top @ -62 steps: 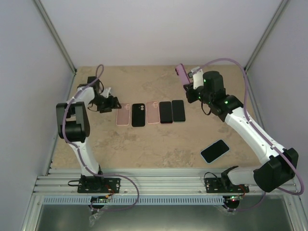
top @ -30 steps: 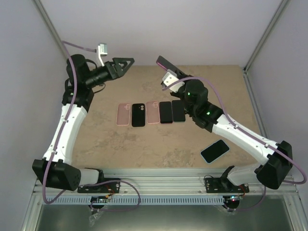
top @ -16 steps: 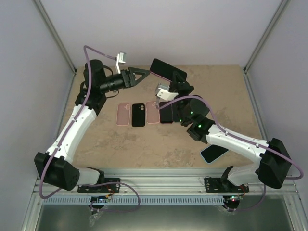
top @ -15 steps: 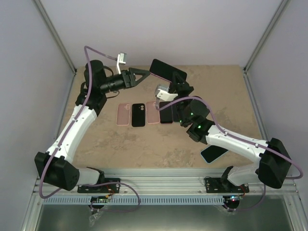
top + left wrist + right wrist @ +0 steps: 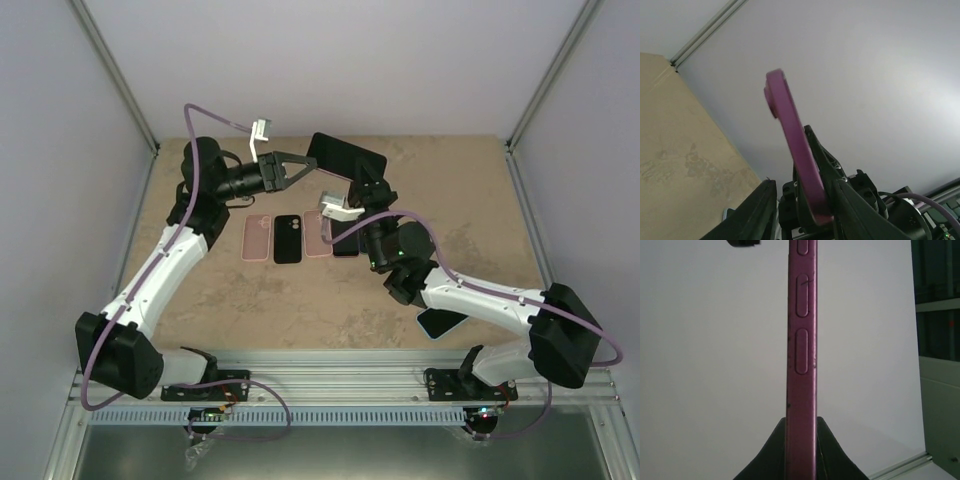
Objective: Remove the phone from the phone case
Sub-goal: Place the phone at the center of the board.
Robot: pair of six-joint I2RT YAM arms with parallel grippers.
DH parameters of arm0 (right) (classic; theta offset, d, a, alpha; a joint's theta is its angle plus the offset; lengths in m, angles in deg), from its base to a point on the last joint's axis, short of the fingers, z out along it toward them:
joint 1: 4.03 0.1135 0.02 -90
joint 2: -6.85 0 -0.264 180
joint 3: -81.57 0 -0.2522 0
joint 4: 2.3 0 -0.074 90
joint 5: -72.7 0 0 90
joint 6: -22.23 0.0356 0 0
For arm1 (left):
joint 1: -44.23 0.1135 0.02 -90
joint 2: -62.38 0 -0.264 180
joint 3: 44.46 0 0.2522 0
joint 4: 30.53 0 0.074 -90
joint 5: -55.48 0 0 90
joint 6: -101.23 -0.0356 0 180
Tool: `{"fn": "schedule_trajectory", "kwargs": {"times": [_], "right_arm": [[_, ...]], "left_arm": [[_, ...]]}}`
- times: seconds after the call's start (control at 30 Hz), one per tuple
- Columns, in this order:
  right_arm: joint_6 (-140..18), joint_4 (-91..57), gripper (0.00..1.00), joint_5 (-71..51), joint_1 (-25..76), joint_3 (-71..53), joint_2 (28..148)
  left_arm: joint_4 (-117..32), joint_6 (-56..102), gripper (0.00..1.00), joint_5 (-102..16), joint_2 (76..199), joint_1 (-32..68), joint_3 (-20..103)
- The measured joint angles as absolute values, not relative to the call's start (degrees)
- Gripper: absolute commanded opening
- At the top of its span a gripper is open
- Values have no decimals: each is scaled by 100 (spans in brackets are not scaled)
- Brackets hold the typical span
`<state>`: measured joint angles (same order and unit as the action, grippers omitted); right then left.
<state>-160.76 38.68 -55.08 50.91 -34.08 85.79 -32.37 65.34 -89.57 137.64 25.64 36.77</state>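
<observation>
Left end effector [image 5: 308, 170] had closed in around the purple phone case [image 5: 347, 156], grip uncertain; right end effector [image 5: 362, 186] clenched it upright above the desk [image 5: 460, 200], likely presenting its edge for peeling

The phone case [image 5: 802, 365] is magenta, the phone [image 5: 345, 154] in it black-faced; the worktop [image 5: 470, 210] is mottled sandy beige, a loose case [image 5: 257, 238] pale pink, the left arm's cable [image 5: 215, 112] lilac

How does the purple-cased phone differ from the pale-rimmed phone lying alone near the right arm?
The purple-cased phone is held aloft, tilted, in the right pincer; the pale-rimmed phone lies flat on the table. The first is partly covered by the pincer; the second is partly hidden by the arm. Both have dark screens.
</observation>
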Motion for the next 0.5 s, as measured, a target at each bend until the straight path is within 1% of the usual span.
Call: {"fn": "schedule_trajectory", "kwargs": {"times": [0.13,0.27,0.33,0.37,0.4,0.5], "right_arm": [[-16319,4196,1,-5394,5181,-3624,8588],[-16559,4467,1,-5300,5275,-3723,8660],[-16745,4537,3,-5285,5268,-3723,8695],[-16830,4565,6,-5285,5268,-3725,8710],[-16861,4585,11,-5283,5266,-3727,8719],[-16876,4624,37,-5283,5268,-3753,8719]], "left_arm": [[-3045,6715,22,-8970,13762,2557,3620],[-2889,6912,8,-8970,13762,2557,3565],[-2892,7128,2,-8948,13762,2560,3543],[-2909,7251,0,-8943,13762,2560,3534],[-2911,7301,0,-8939,13762,2564,3524],[-2898,7227,0,-8961,13762,2566,3504]]}}
